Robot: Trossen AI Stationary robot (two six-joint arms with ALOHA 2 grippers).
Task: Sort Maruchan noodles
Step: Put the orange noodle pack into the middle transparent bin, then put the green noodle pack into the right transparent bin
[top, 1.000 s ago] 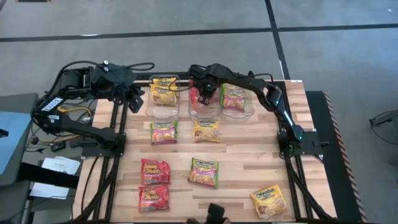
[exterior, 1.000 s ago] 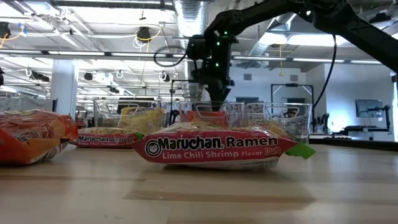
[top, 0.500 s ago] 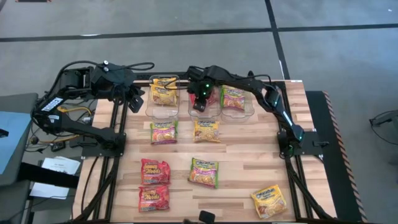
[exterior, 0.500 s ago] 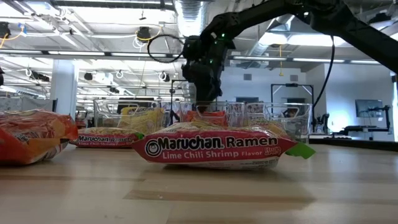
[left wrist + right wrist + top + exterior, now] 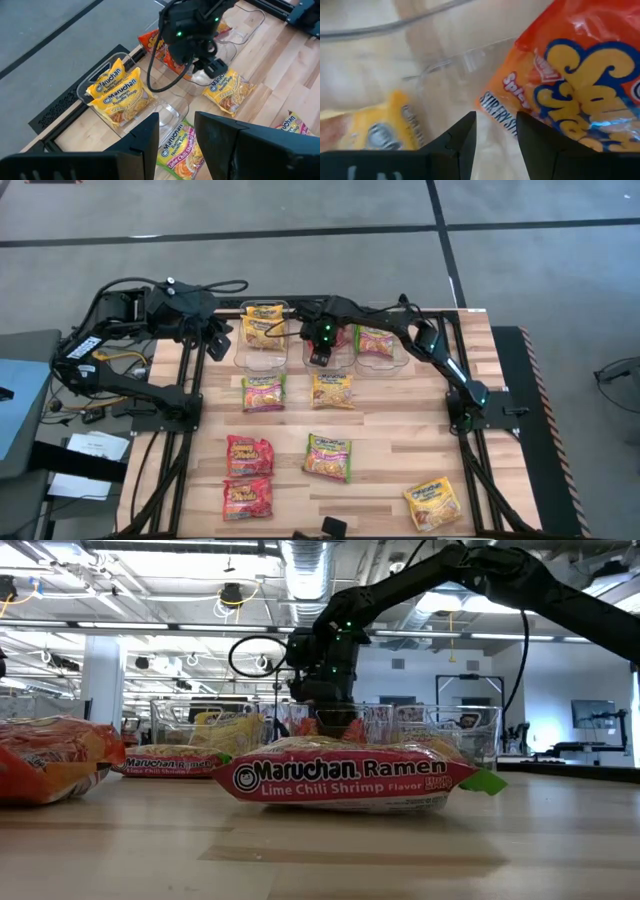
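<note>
The right tool (image 5: pixel 318 356) hangs over the near edge of the middle bin (image 5: pixel 331 363), its fingers (image 5: pixel 455 142) apart with nothing between them, a red packet (image 5: pixel 575 85) lying just ahead inside that bin. The left tool (image 5: pixel 176 135) waits off the desk's far left corner beside the left bin (image 5: pixel 262 358), fingers parted and empty. Three clear bins stand in a row along the far edge of the desk (image 5: pixel 390 435): yellow packets (image 5: pixel 262 323) in the left one, a green packet (image 5: pixel 376 338) in the right bin (image 5: pixel 399 362). On the open boards lie a green packet (image 5: pixel 263 392) and a yellow one (image 5: pixel 332 390) just before the bins, two red packets (image 5: pixel 248 475) near the left edge, another green one (image 5: pixel 328 456) mid-desk, and a yellow packet (image 5: pixel 432 503) at the near right corner, with wide bare wood between them.
</note>
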